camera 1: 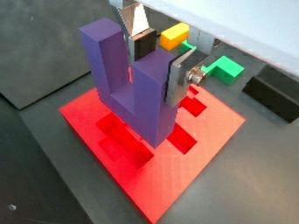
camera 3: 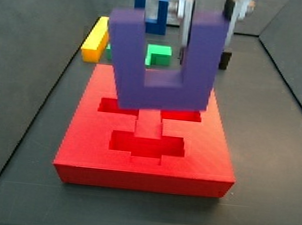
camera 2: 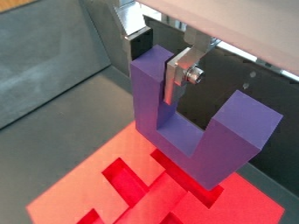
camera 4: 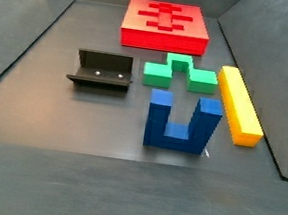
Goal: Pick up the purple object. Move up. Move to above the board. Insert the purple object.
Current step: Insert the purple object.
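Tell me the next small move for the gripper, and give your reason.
Probably ease straight down, slowly. The gripper is shut on one prong of the purple object, held base-down over the board. In a side view its base bar hangs over the rear cut-out, not yet in it. Whether it is exactly lined up I cannot tell, so correct while lowering.

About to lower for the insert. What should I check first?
1. Grip: gripper, above the board, jaws shut on one prong of the purple U-block: ok.
2. Pose: prongs up, base bar down: ok.
3. Visible cut-outs empty: ok.
4. Base bar lined up with a cut-out: cannot tell.
5. Clutter: green block and yellow bar off the board: ok.
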Robot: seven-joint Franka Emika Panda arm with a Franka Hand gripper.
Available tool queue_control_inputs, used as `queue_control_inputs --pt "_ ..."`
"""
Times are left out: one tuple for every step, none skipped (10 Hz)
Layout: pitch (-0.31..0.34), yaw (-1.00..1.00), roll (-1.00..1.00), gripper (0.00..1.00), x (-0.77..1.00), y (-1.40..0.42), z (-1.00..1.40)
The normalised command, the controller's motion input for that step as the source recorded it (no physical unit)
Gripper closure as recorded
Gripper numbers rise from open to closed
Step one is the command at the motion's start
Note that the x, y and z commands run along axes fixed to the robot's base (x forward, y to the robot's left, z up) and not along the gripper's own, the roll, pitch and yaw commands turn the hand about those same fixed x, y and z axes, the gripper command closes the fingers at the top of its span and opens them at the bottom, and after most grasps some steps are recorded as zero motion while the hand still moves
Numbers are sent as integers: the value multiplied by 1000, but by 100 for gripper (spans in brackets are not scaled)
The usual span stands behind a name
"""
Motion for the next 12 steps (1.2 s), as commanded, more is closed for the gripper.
queue_control_inputs --pt "-33 20 123 100 0 -174 -474" --pt "-20 34 147 100 0 -154 -483" --pt "-59 83 110 100 -31 -120 -543" --pt "-44 143 107 100 0 -171 -494" --pt "-9 123 146 100 0 -177 -366" --pt "0 11 181 100 0 -174 -300" --pt "0 0 86 100 0 -91 -263" --pt "0 0 39 100 63 -29 -257" --pt "0 0 56 100 143 0 -257" --pt "0 0 110 100 229 0 -226" --pt "9 0 137 100 149 -14 -197" --pt "39 0 151 100 23 -17 -177"
